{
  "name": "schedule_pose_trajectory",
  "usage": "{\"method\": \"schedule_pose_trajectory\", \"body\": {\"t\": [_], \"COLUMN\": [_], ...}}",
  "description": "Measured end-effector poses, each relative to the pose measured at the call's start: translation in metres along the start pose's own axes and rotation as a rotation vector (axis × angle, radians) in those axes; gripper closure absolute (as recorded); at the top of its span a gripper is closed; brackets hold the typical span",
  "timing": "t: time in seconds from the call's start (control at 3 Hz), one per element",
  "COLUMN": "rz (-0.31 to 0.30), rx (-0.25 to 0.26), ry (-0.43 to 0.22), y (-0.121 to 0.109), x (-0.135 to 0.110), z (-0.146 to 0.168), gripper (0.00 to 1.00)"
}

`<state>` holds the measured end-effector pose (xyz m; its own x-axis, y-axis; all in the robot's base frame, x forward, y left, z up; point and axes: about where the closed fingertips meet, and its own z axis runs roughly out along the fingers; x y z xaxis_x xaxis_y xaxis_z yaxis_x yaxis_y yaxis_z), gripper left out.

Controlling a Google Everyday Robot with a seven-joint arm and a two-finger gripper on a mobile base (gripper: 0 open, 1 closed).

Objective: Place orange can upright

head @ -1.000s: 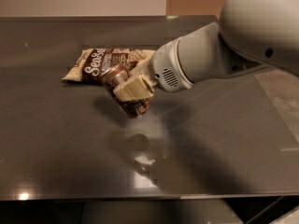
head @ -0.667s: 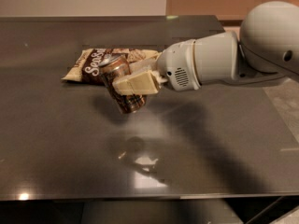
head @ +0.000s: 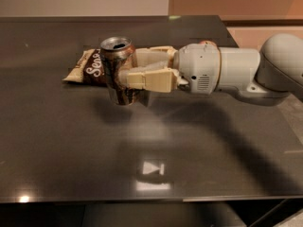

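The fingers [head: 149, 79] of the gripper [head: 128, 69] are grasping the orange can [head: 112, 63] around the middle of its body, one finger on the near side and one on the far side. The can is sitting almost upright between the fingertips, with its silver top facing up. Its base is well above the table [head: 71, 150] under the fingers. I am judging the can light and thin-walled, so a hard squeeze may dent it and the smooth metal may slip. The mid-body hold is looking suitable. Just beyond the fingertips, behind the can, the snack bag [head: 85, 71] is lying flat, and the can could lean against it when released.
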<state>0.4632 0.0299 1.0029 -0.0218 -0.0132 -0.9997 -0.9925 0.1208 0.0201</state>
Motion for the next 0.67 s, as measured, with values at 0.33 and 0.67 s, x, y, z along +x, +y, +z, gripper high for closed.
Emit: {"method": "schedule_pose_trajectory", "body": {"t": [0.33, 0.67], "rz": [-0.098, -0.124], "rx": [-0.064, -0.095], "ry": [-0.072, -0.041], "y": [0.006, 0.006], "x": [0.005, 0.03], "z": [0.002, 0.017], "gripper": [1.0, 1.0]}}
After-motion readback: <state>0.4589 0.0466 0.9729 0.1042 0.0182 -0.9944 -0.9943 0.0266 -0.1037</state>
